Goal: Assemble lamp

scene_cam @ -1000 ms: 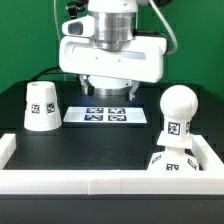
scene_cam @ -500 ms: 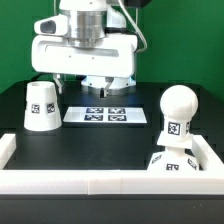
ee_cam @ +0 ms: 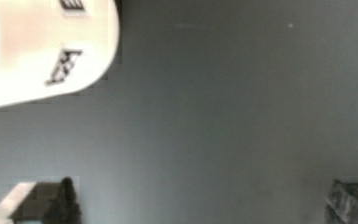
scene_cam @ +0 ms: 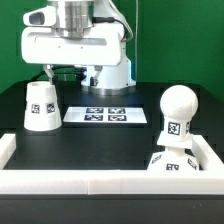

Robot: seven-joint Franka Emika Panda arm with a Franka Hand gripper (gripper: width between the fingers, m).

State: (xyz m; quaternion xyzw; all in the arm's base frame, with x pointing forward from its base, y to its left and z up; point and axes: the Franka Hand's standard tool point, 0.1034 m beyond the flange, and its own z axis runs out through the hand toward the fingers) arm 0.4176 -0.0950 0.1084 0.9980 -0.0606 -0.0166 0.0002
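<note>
The white cone shade [scene_cam: 40, 105] stands on the black table at the exterior view's left, wide end down. It also shows in the wrist view [ee_cam: 34, 50] as a white curved shape with a tag. The round bulb on its neck [scene_cam: 177, 114] stands upright at the exterior view's right. The base block [scene_cam: 170, 163] sits beneath it, against the white front wall; I cannot tell whether they are joined. My gripper [scene_cam: 70, 74] hangs behind and right of the shade, open and empty. Its two fingertips [ee_cam: 51, 200] stand wide apart over bare table.
The marker board [scene_cam: 107, 116] lies flat in the middle of the table. A white raised wall [scene_cam: 90, 183] runs along the front and sides of the table. The white robot pedestal [scene_cam: 110, 75] stands behind the board.
My gripper has moved toward the exterior view's left and upward, from above the marker board to behind and right of the shade. The lamp parts have not moved.
</note>
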